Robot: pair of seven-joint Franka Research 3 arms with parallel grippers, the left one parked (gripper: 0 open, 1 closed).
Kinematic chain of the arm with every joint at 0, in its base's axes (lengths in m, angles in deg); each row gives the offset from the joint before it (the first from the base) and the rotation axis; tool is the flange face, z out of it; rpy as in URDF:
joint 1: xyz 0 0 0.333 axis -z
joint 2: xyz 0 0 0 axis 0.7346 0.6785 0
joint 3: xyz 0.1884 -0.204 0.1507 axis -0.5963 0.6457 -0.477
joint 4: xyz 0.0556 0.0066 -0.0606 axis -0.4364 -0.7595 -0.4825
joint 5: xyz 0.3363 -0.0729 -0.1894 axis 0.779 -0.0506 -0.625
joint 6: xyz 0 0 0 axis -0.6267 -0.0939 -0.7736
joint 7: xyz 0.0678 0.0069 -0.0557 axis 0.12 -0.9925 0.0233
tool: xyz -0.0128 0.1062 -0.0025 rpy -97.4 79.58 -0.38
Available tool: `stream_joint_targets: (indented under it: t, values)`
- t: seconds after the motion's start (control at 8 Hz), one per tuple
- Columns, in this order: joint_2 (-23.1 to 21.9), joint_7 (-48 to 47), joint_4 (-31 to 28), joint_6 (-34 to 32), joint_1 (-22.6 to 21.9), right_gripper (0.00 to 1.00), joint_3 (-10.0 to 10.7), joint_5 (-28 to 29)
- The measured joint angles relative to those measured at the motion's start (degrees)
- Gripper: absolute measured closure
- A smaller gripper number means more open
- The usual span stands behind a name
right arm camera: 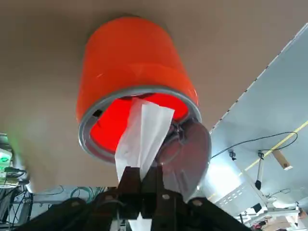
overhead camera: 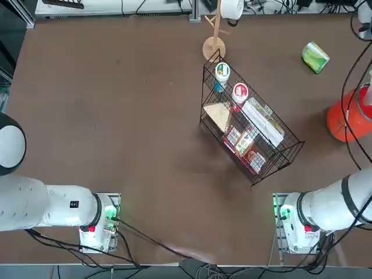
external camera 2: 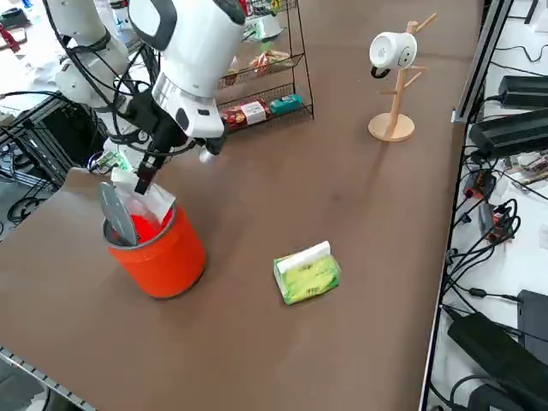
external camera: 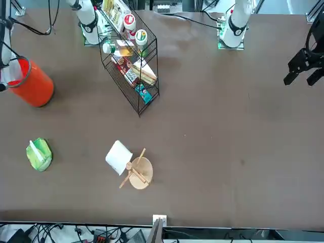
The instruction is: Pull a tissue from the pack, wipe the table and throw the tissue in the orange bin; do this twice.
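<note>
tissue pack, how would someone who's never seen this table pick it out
Start at the orange bin at the table's edge, where the right tool dangles a tissue. The pack lies alone beside it: small, soft, green, with a white tuft.

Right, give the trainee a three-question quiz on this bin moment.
1. True or false: the right pincer is shut on a white tissue.
2. The tissue hangs over: A) the wire rack B) the orange bin C) the green pack.
3. What hangs on the wooden stand at the table edge?

Key: 1 true; 2 B; 3 a white mug.
</note>
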Motion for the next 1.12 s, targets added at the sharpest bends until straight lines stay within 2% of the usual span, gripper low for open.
stream_joint_targets:
  t: [0.25,0.38,0.75,0.88,1.0,1.12]
  values:
    - [0.33,-0.02,-2.08,2.96,1.09,0.93,0.00,0.00]
    - [0.33,-0.02,-2.39,3.46,1.53,0.82,0.01,0.01]
    - [-0.03,-0.02,-2.03,3.89,1.60,0.31,-0.14,0.57]
    - [-0.36,-0.02,-1.60,3.89,1.57,0.10,-0.23,1.59]
    - [-0.68,0.00,-1.18,3.89,1.56,0.00,-0.25,2.40]
    - [-1.04,0.00,-1.11,3.89,1.60,0.00,-0.25,2.66]
